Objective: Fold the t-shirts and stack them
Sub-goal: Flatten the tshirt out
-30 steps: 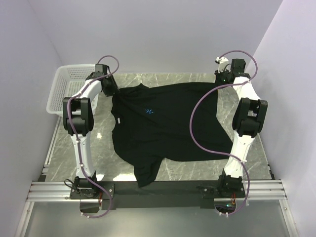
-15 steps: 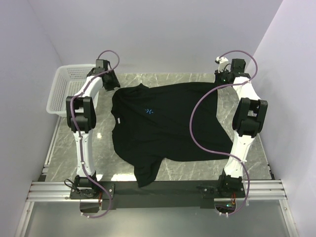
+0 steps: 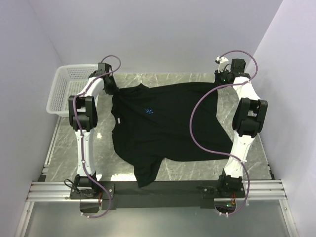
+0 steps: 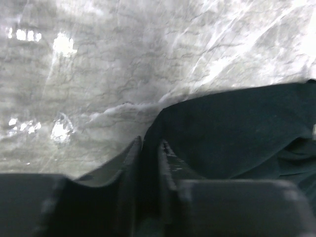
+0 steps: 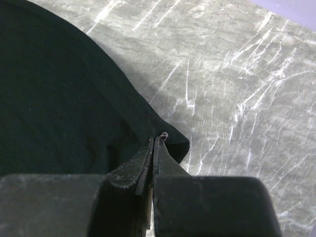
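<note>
A black t-shirt (image 3: 168,128) with a small light-blue logo (image 3: 150,111) lies spread on the marble table (image 3: 197,170). My left gripper (image 3: 109,89) is at the shirt's far left corner. In the left wrist view its jaws (image 4: 150,145) stand narrowed, and the dark cloth (image 4: 237,128) runs in between them. My right gripper (image 3: 220,81) is at the far right corner. In the right wrist view it is (image 5: 157,138) shut tight on the shirt's edge (image 5: 49,98), with a corner of cloth poking out past the tips.
A white mesh basket (image 3: 64,89) stands at the far left, on the table's far left corner, close to the left arm. The right arm's purple cable (image 3: 192,128) loops over the shirt. Lilac walls close in on three sides.
Half a second ago my left gripper was lifted back off the shirt's corner. It has come down onto that corner again with its jaws narrower. The right arm and the shirt have not moved.
</note>
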